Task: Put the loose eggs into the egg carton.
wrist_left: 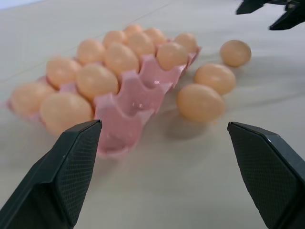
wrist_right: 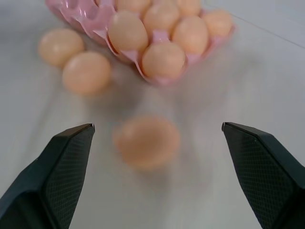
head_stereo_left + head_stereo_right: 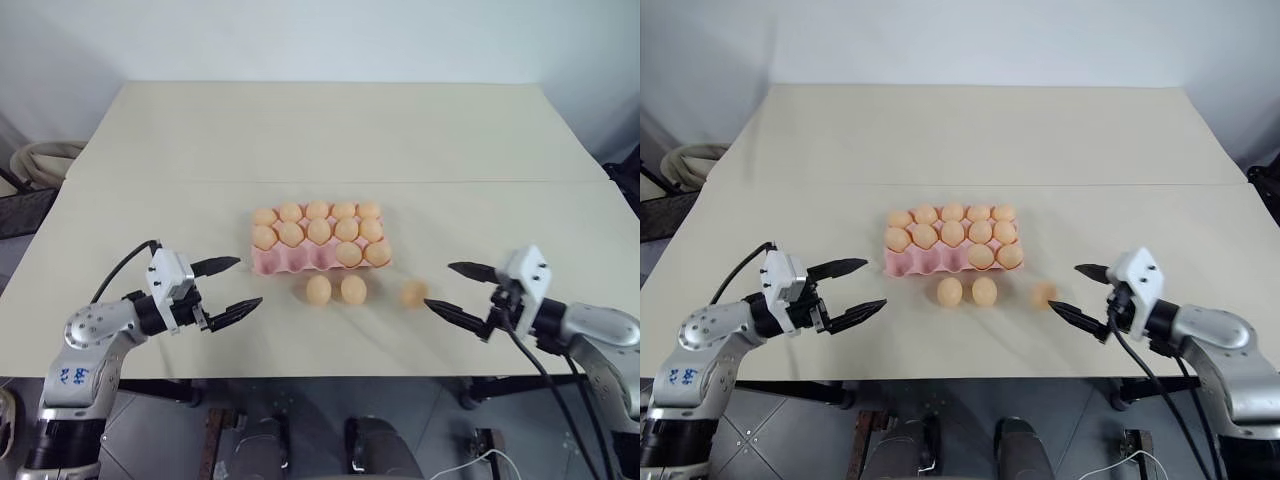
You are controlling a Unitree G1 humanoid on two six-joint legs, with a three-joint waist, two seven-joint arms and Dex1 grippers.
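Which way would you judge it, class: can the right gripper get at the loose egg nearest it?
Probably yes: the right gripper is open, and the nearest loose egg lies apart from the egg carton, nothing between.

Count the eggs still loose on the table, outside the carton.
3 loose eggs, all just in front of the egg carton: two side by side and one further right, nearest the right gripper.

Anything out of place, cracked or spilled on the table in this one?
Nothing looks damaged or spilled. Three loose eggs lie on the table just in front of the egg carton, whose near row has three empty cups. Both grippers are open, clear of the eggs.
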